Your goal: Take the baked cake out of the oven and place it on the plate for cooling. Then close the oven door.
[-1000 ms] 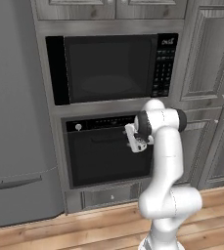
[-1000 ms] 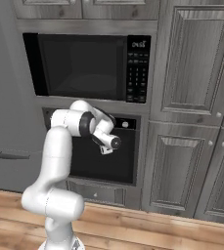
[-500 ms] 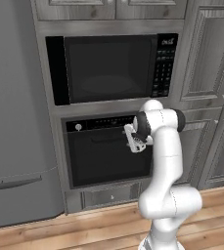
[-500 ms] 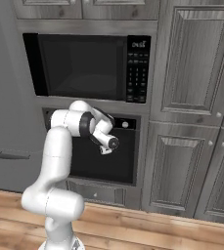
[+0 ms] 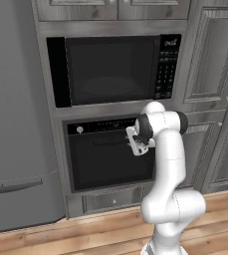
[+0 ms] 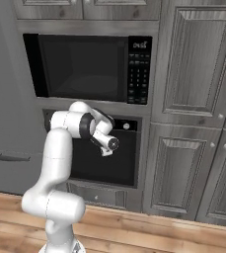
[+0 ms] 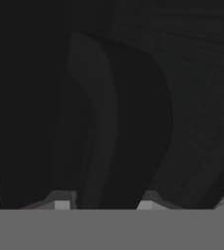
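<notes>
Black glass and black bar: the oven door stands upright and closed in the wall, under the microwave; its bar handle runs level along the door's top edge, just below the control strip, long axis side to side across the oven.

The gripper is pressed in at the handle's right-hand stretch, directly in front of it, wrist pointing into the door; from the right base view the hand sits at the same height as the bar, touching or all but touching.

Hand view: a dark rounded bar crosses the frame lengthwise, running away from the two finger tips and lying between them, one tip on each side; so the jaws straddle the handle across its short axis, which is the right way round for a pull; the tips stand part-way in, a gap visible on either side of the bar; whether they already pinch it I cannot tell.

Judgement: the step in hand is getting the door open; the pull should go outward and down, at right angles to the bar, the door hinging at its lower edge.

Cake and plate: presumably the cake is behind the closed door.
</notes>
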Available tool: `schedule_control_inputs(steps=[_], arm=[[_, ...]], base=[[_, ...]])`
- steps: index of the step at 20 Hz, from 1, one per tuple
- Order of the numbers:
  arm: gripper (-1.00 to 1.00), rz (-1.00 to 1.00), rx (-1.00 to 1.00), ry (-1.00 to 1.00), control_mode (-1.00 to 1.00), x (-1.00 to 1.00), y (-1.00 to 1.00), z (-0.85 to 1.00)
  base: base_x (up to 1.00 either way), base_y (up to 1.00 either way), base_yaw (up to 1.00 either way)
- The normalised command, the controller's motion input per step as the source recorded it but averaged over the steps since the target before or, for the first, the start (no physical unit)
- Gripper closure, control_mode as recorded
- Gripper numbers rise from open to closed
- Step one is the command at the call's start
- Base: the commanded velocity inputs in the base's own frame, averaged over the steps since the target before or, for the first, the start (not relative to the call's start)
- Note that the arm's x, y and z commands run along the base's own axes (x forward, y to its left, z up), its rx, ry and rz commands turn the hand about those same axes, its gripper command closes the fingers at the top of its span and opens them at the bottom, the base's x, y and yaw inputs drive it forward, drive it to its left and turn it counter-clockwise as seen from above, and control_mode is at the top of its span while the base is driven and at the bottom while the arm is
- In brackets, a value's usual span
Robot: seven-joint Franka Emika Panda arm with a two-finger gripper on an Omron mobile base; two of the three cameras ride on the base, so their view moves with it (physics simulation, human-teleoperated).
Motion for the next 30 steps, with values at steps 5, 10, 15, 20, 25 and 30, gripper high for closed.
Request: schedule_control_inputs(steps=[5, 10, 15, 20, 25, 30], arm=[[1.00, 0.00, -0.04, 0.11, -1.00, -0.30, 0.00, -0.50], [1.00, 0.00, -0.08, 0.17, -1.00, -0.34, 0.00, -0.51], [1.00, 0.00, -0.10, 0.18, -1.00, -0.44, 0.00, -0.52], [1.00, 0.00, -0.09, 0.18, -1.00, -0.49, 0.00, -0.49], [1.00, 0.00, -0.07, 0.16, -1.00, -0.55, 0.00, -0.53], [1.00, 0.00, -0.05, 0.14, -1.00, -0.60, 0.00, -0.50]], base=[[0.00, 0.00, 0.00], [0.00, 0.00, 0.00], [0.00, 0.00, 0.00], [0.00, 0.00, 0.00], [0.00, 0.00, 0.00], [0.00, 0.00, 0.00]])
